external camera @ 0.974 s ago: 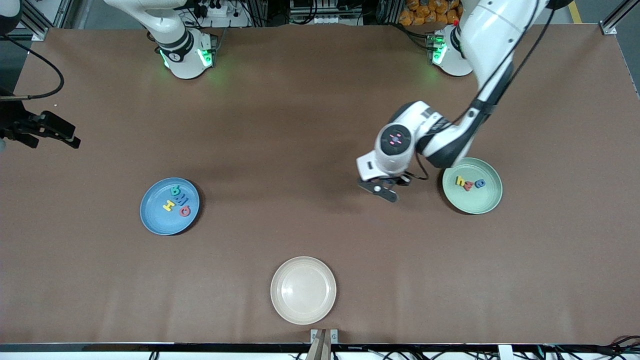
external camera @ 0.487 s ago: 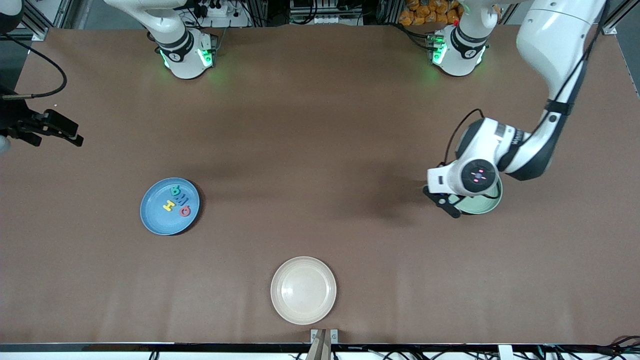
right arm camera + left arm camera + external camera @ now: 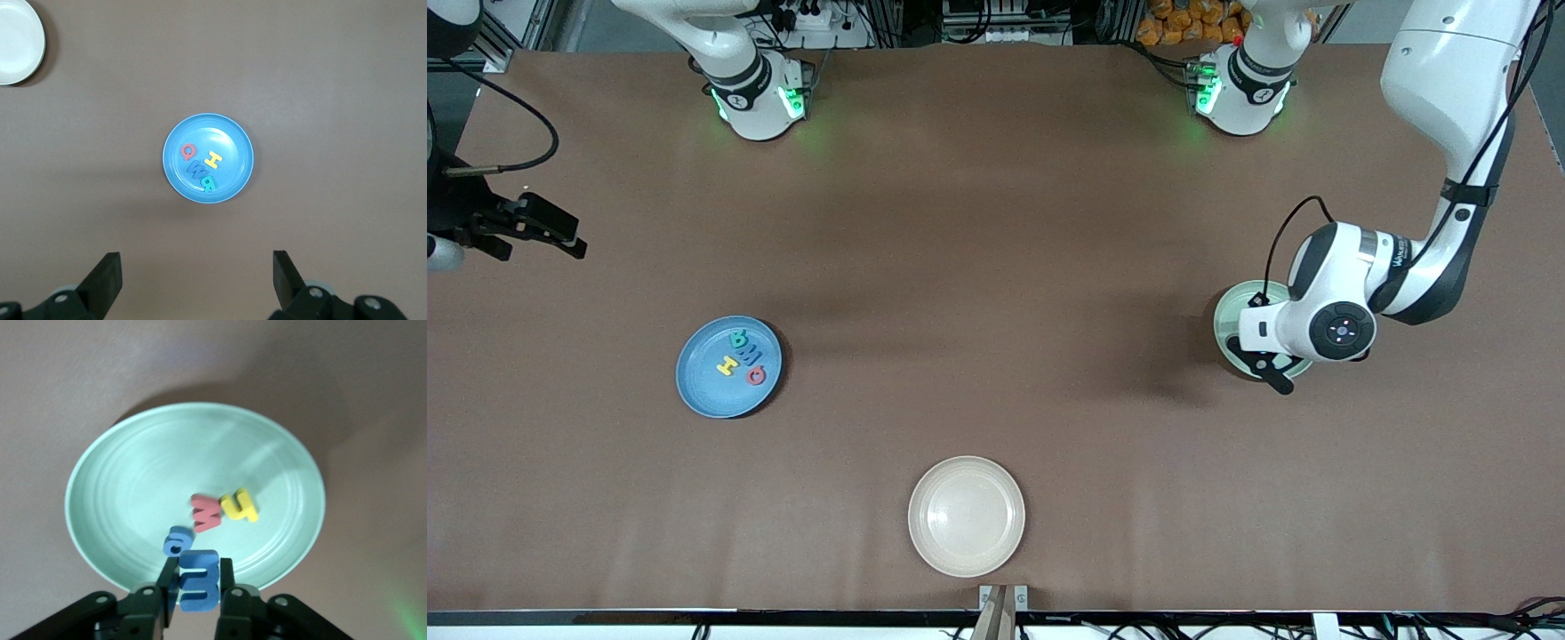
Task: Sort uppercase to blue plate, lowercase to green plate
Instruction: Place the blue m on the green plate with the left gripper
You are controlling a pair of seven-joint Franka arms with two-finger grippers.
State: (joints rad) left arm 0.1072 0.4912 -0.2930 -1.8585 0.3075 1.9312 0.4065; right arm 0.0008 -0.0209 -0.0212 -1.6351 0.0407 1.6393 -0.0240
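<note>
The blue m (image 3: 198, 581) sits pinched between the fingers of my left gripper (image 3: 195, 590), over the green plate (image 3: 120, 473) near its rim. On that plate lie the blue e (image 3: 177, 539), red m (image 3: 205, 511) and yellow h (image 3: 240, 507). My right gripper (image 3: 197, 280) waits spread wide, high over the blue plate (image 3: 698, 382) with its four capitals (image 3: 742, 354).

Even overhead light, bright. Soft arm shadows fall on the table (image 3: 996, 267). The green plate (image 3: 133, 480) looks slightly blurred.
</note>
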